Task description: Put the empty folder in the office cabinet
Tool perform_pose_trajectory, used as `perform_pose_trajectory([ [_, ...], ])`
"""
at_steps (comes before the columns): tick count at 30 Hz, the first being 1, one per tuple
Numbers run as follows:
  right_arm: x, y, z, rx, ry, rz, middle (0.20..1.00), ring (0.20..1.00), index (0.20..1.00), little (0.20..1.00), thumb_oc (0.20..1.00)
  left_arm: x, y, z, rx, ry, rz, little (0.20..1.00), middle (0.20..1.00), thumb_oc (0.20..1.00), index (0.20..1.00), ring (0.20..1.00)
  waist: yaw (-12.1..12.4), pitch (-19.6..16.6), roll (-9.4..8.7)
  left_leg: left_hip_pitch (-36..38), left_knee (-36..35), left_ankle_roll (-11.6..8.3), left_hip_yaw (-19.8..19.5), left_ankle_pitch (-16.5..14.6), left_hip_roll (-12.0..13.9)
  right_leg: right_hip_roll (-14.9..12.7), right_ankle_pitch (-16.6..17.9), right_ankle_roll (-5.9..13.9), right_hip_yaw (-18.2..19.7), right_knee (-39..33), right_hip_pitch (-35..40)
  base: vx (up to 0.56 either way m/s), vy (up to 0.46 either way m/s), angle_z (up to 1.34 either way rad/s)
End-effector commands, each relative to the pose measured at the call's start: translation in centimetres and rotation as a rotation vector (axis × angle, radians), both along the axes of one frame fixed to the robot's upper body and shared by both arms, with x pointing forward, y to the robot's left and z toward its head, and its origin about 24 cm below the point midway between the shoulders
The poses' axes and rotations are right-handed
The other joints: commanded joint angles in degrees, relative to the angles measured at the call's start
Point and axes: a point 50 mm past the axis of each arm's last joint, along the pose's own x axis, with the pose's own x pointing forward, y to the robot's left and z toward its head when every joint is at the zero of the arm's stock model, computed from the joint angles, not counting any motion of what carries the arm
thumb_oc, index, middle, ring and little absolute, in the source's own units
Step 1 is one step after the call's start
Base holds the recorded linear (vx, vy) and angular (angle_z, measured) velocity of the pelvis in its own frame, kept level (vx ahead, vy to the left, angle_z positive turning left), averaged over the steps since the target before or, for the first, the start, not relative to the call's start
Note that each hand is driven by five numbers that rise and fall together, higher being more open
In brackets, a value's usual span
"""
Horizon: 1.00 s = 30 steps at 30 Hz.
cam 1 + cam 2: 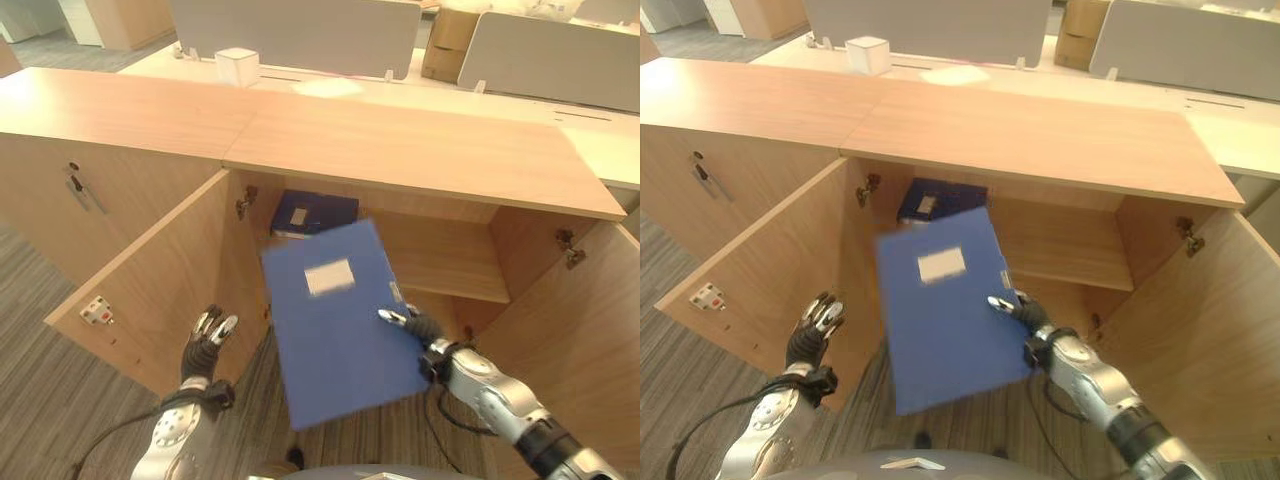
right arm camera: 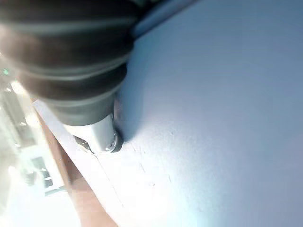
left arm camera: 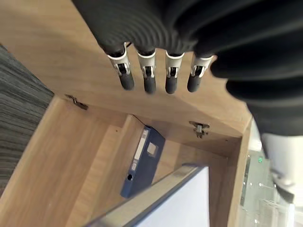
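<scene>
A blue folder (image 1: 335, 330) with a white label hangs tilted in front of the open office cabinet (image 1: 440, 255). My right hand (image 1: 422, 330) grips its right edge, thumb (image 2: 102, 137) pressed on the blue cover (image 2: 213, 94) and the fingers hidden beneath it. To the folder's left, my left hand (image 1: 205, 340) is held up with straight fingers (image 3: 147, 75), apart from the folder and close to the left door (image 1: 150, 290). The folder's edge (image 3: 156, 203) shows past that hand.
A dark blue binder (image 1: 315, 213) lies on the cabinet's upper shelf at the back left, with bare shelf to its right. The right door (image 1: 580, 330) stands open. A white box (image 1: 237, 66) sits on the desk behind the cabinet top.
</scene>
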Motion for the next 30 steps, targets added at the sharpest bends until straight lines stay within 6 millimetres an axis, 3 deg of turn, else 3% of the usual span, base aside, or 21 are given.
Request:
perform_pose_trajectory([
  [1, 1.6, 1.0, 3.4, 0.037, -0.16, 0.16, 0.2, 0.2, 0.2, 0.2, 0.2, 0.8, 0.9, 2.3, 0.112, -0.122, -0.075, 1.0, 1.0, 1.0, 1.0, 1.0, 0.9, -1.49, -2.8, -0.31, 0.05, -0.4, -1.48, -6.42, 0.85, -7.27, -0.88, 5.66, -1.13, 0.0, 0.13, 0.0, -0.011, 0.11],
  [3, 1.4, -0.1, 3.1, -0.038, -0.137, 0.228, 0.2, 0.2, 0.2, 0.2, 0.2, 0.7, 1.2, 2.5, 0.134, -0.131, -0.09, 1.0, 1.0, 1.0, 1.0, 1.0, 1.69, -0.7, -2.9, -0.93, 0.05, -0.63, -1.9, -5.96, 1.06, -7.02, -0.99, 5.73, -1.55, 0.0, -0.33, -0.01, -0.032, 0.11],
  [9, 2.6, 0.3, 3.9, -0.043, -0.189, 0.222, 0.2, 0.2, 0.2, 0.2, 0.2, 1.7, 1.2, 3.4, 0.161, -0.178, -0.11, 1.0, 1.0, 1.0, 1.0, 1.0, 3.1, 2.16, -2.96, -4.31, 0.05, -1.1, -2.7, -4.38, 1.67, -6.02, -0.76, 5.64, -2.03, 0.0, -3.36, -0.06, -0.041, 0.01],
  [14, 6.0, 0.5, 6.0, -0.003, -0.317, 0.022, 0.2, 0.2, 0.2, 0.2, 0.2, 3.1, 1.3, 4.3, 0.178, -0.234, -0.08, 1.0, 1.0, 1.0, 1.0, 1.0, 4.28, 6.5, -2.68, -12.32, 0.05, -1.57, -3.55, -1.27, 2.64, -4.96, 1.16, 5.48, -1.85, 0.0, -11.11, -0.2, -0.063, 0.06],
  [17, 7.5, 0.6, 6.9, 0.031, -0.357, -0.079, 0.2, 0.2, 0.2, 0.2, 0.2, 3.2, 1.2, 4.2, 0.175, -0.234, -0.064, 1.0, 1.0, 1.0, 1.0, 1.0, 4.54, 7.16, -2.32, -15.32, 0.05, -1.77, -3.63, -0.25, 2.97, -4.52, 1.87, 5.25, -1.75, 0.0, -14.12, -0.12, -0.01, -0.01],
  [19, 9.7, 0.3, 8.5, 0.055, -0.408, -0.214, 0.2, 0.2, 0.2, 0.2, 0.2, 3.0, 1.1, 1.9, 0.195, -0.141, -0.047, 1.0, 1.0, 1.0, 1.0, 1.0, 5.09, 8.64, -1.76, -19.05, 0.05, -2.21, -3.51, 0.82, 3.51, -3.81, 2.33, 4.99, -1.9, 0.0, -17.57, -0.08, 0.004, -0.03],
  [20, 9.7, 0.3, 8.6, 0.055, -0.41, -0.214, 0.2, 0.2, 0.2, 0.2, 0.2, 3.1, 1.1, 1.9, 0.195, -0.142, -0.047, 1.0, 1.0, 1.0, 1.0, 1.0, 5.05, 8.53, -1.83, -19.34, 0.05, -2.17, -3.53, 1.02, 3.43, -3.89, 2.46, 5.01, -1.9, 0.0, -17.84, -0.07, 0.008, -0.07],
  [21, 10.7, 0.4, 9.9, 0.082, -0.443, -0.265, 0.2, 0.2, 0.2, 0.2, 0.2, 2.4, 1.4, -0.1, 0.224, -0.045, -0.041, 1.0, 1.0, 1.0, 1.0, 1.0, 5.33, 9.32, -1.64, -21.21, 0.05, -2.38, -3.44, 1.52, 3.83, -3.62, 2.52, 4.91, -1.84, 0.0, -19.49, -0.04, 0.01, -0.09],
  [23, 11.6, 0.4, 10.8, 0.103, -0.461, -0.308, 0.2, 0.2, 0.2, 0.2, 0.2, 1.8, 1.6, -2.3, 0.269, 0.055, -0.036, 1.0, 1.0, 1.0, 1.0, 1.0, 5.65, 10.05, -1.51, -22.5, 0.05, -2.68, -3.15, 1.78, 4.24, -3.28, 2.43, 4.84, -1.72, 0.0, -20.91, -0.03, 0.007, -0.11],
  [24, 11.6, 0.4, 10.8, 0.103, -0.463, -0.309, 0.2, 0.2, 0.2, 0.2, 0.2, 1.8, 1.6, -2.3, 0.269, 0.054, -0.036, 1.0, 1.0, 1.0, 1.0, 1.0, 5.61, 9.98, -1.56, -22.76, 0.05, -2.64, -3.17, 1.99, 4.15, -3.36, 2.58, 4.85, -1.73, 0.0, -21.15, -0.03, 0.0, -0.08],
  [26, 12.1, 0.8, 11.3, 0.112, -0.467, -0.319, 0.2, 0.2, 0.2, 0.2, 0.2, 1.1, 2.1, -4.7, 0.343, 0.174, -0.046, 1.0, 1.0, 1.0, 1.0, 1.0, 5.51, 11.09, -1.59, -23.86, 0.05, -2.92, -2.69, 2.12, 4.56, -3.12, 2.62, 4.86, -1.35, 0.0, -22.45, 0.0, 0.0, 0.0],
  [30, 12.0, 1.1, 10.9, 0.1, -0.454, -0.304, 0.2, 0.2, 0.2, 0.2, 0.2, 0.5, 2.4, -6.2, 0.39, 0.247, -0.054, 1.0, 1.0, 1.0, 1.0, 1.0, 5.11, 11.5, -1.59, -24.3, 0.05, -3.03, -2.22, 2.13, 4.53, -3.05, 2.75, 4.93, -1.1, 0.0, -23.16, 0.0, 0.014, -0.04],
])
